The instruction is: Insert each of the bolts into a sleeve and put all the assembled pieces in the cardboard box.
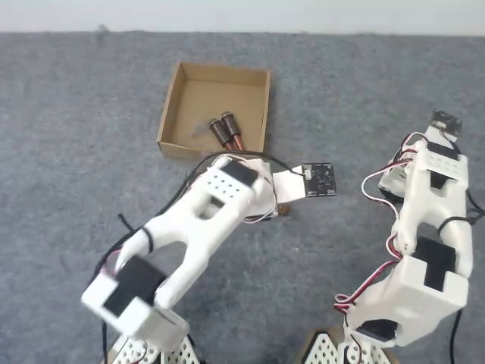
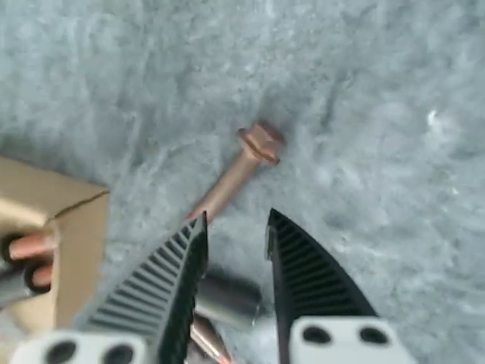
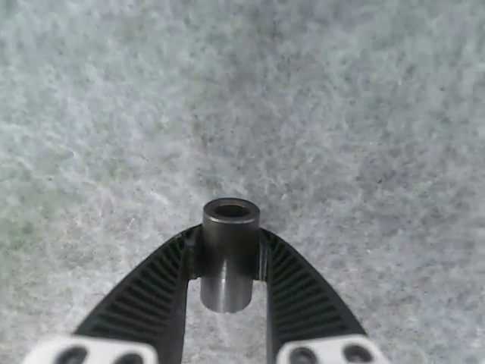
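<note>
A copper bolt (image 2: 233,173) lies on the grey carpet, its hex head (image 2: 261,143) pointing away from my left gripper (image 2: 236,220). That gripper hangs open just short of the bolt's shank, close to a corner of the cardboard box (image 2: 72,243). Near the base of its fingers a dark sleeve (image 2: 227,298) lies on the carpet, a copper end (image 2: 208,340) beside it. My right gripper (image 3: 229,236) is shut on another dark sleeve (image 3: 229,258), held upright with its bore facing up. In the high view the cardboard box (image 1: 173,106) holds two assembled pieces (image 1: 226,130).
The left arm (image 1: 204,220) stretches from the table's front toward the box, with a small black board (image 1: 318,180) beside its wrist. The right arm (image 1: 432,197) stands folded at the right side. Open grey carpet lies between the two arms.
</note>
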Motion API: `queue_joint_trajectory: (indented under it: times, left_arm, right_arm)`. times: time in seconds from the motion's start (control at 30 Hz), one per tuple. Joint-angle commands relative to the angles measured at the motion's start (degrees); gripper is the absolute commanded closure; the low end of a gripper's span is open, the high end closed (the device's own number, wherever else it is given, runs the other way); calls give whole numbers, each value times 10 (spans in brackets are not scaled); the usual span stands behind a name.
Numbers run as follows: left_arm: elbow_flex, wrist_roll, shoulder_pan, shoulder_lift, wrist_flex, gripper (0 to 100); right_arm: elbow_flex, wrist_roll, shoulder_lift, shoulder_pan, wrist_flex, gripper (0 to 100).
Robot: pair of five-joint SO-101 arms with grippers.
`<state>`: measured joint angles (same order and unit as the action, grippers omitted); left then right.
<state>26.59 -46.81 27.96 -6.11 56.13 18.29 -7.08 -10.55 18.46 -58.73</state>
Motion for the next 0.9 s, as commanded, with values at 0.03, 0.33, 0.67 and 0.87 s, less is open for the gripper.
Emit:
queue_joint_trajectory:
  times: [0.03,0.33,0.67,0.87]
  left_arm:
    - [-65,-11,4,-32,-6,876]
    - [-135,-22,13,-95,35,874]
    - [-144,-22,35,-127,37,874]
    - [-144,-19,44,-135,34,878]
  right_arm:
    - [-2,5,39,1,15,991]
    - [-1,8,39,-6,17,991]
    - [-1,8,38,-6,17,991]
    - [-1,9,38,-6,17,991]
